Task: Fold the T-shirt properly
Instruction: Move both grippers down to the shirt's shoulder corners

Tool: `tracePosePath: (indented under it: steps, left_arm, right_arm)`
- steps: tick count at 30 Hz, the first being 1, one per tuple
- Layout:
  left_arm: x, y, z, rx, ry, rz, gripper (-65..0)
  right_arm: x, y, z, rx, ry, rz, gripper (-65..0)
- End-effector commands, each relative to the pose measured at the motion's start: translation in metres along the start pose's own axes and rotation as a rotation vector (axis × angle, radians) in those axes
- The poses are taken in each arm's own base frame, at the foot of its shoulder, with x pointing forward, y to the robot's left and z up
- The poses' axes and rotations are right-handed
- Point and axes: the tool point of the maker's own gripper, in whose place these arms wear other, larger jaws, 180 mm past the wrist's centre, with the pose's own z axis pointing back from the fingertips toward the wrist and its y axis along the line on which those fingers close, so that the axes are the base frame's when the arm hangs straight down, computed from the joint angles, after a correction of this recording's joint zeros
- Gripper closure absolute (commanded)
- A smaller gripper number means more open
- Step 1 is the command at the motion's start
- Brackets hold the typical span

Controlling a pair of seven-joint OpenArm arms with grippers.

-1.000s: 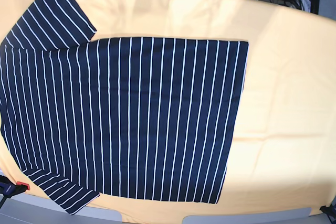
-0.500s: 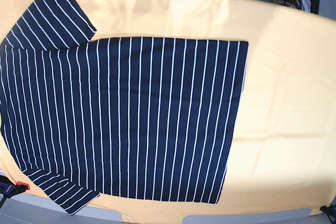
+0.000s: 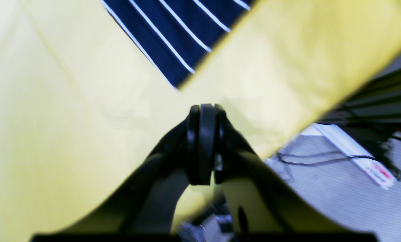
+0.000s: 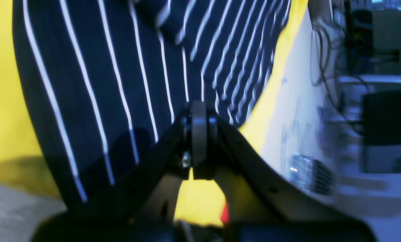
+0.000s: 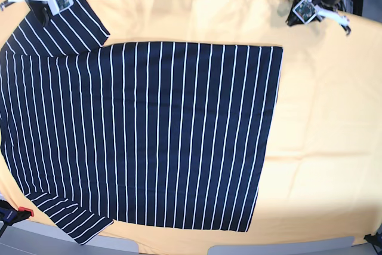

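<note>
The T-shirt (image 5: 149,135) is dark navy with thin white pinstripes evenly spaced all over, sleeves included, toward the surface's left edge. The table cover (image 5: 322,123) is plain yellow-orange, paler along the far edge. Both grippers, the left gripper (image 3: 202,144) and the right gripper (image 4: 197,141), are light grey and black. A white power strip (image 3: 355,158) carries a red mark
</note>
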Motion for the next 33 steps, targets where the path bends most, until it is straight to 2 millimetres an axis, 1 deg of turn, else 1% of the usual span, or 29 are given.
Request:
tracePosePath:
  steps: [1,5,8,9,12,13,14,16,20,23,29,33]
  left_arm:
    - [0.015,0.002,0.001,-0.011,-0.057,-0.041,0.0]
    - [0.045,-0.001,-0.001,-0.117,-0.185,-0.196,0.0]
    - [0.045,0.004,-0.007,-0.198,-0.225,-0.28,0.0]
    - [0.043,0.005,-0.008,-0.229,-0.23,-0.306,-4.1]
    - [0.039,0.013,-0.011,-0.292,-0.239,-0.369,-28.3]
    - [0.039,0.018,-0.012,-0.295,-0.243,-0.383,-35.1]
    - [0.039,0.023,-0.014,-0.293,-0.244,-0.398,-38.6]
    - [0.034,0.031,-0.019,-0.288,-0.216,-0.453,-39.2]
    - [0.018,0.035,-0.031,-0.3,-0.154,-0.576,-39.2]
    - [0.018,0.043,-0.043,-0.255,-0.149,-0.638,-39.2]
    - [0.017,0.043,-0.06,-0.27,-0.143,-0.707,-39.0]
    - [0.009,0.039,-0.071,-0.304,-0.127,-0.71,-39.0]
  right_arm:
    - [0.009,-0.007,0.0,-0.016,-0.034,-0.006,0.0]
    - [0.02,-0.002,-0.008,0.03,-0.067,-0.057,0.0]
    - [0.022,0.003,-0.008,0.057,-0.076,-0.061,0.0]
    - [0.022,0.003,-0.008,0.058,-0.077,-0.061,0.0]
    - [0.022,0.003,-0.008,0.058,-0.075,-0.061,0.0]
    - [0.022,0.003,-0.008,0.058,-0.075,-0.061,0.0]
    - [0.022,0.003,-0.008,0.057,-0.075,-0.061,0.0]
    - [0.022,0.003,-0.008,0.057,-0.075,-0.061,0.0]
    - [0.022,0.003,-0.008,0.057,-0.074,-0.063,0.0]
    - [0.022,0.003,-0.008,0.057,-0.074,-0.063,0.0]
    - [0.02,0.004,-0.007,0.061,-0.07,-0.062,0.0]
    - [0.02,0.004,-0.007,0.061,-0.07,-0.062,0.0]
